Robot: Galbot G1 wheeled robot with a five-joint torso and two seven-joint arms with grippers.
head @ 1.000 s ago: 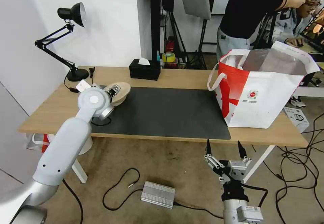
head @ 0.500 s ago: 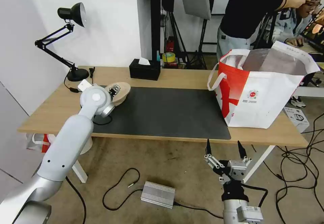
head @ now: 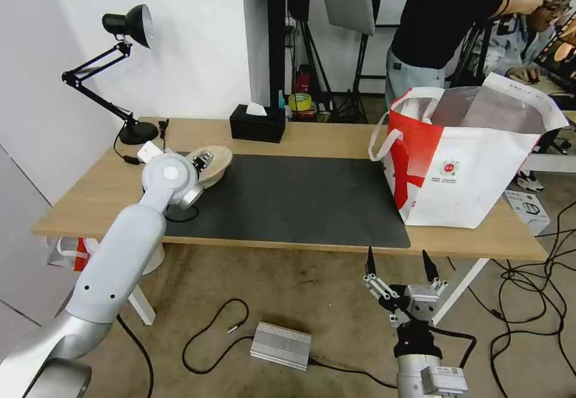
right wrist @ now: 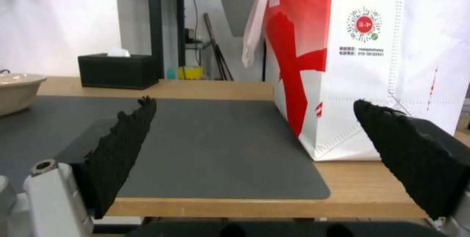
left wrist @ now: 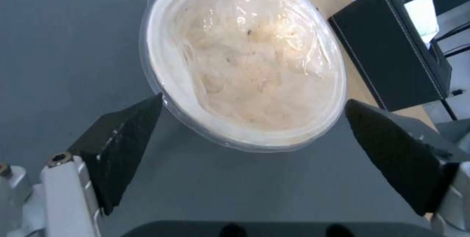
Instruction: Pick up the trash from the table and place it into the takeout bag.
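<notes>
One bowl (left wrist: 245,60) is lying at the left end of the grey mat (head: 288,200) on the table (head: 324,137), well apart from the bag (head: 468,164). It is shallow, round and beige; in the left wrist view a clear wrinkled film is covering its pale inside, and its rim is sitting between the two fingertips. The left gripper (left wrist: 252,119) is hovering over it with its fingers spread wide, one dark fingertip (left wrist: 122,137) just beside the rim, gripping nothing.

One bag is standing at the right end of the table, partly on the mat. It is white with red side panels, white loop handles and a silvery lining, open at the top. A small round red logo ringed with dots is printed on its white face, with small lines of print beneath that are too small to read.

One black tissue box (head: 258,123) is sitting at the table's back edge.

The right gripper (head: 399,263) is waiting in front of the table's front edge, fingers wide apart and empty.
</notes>
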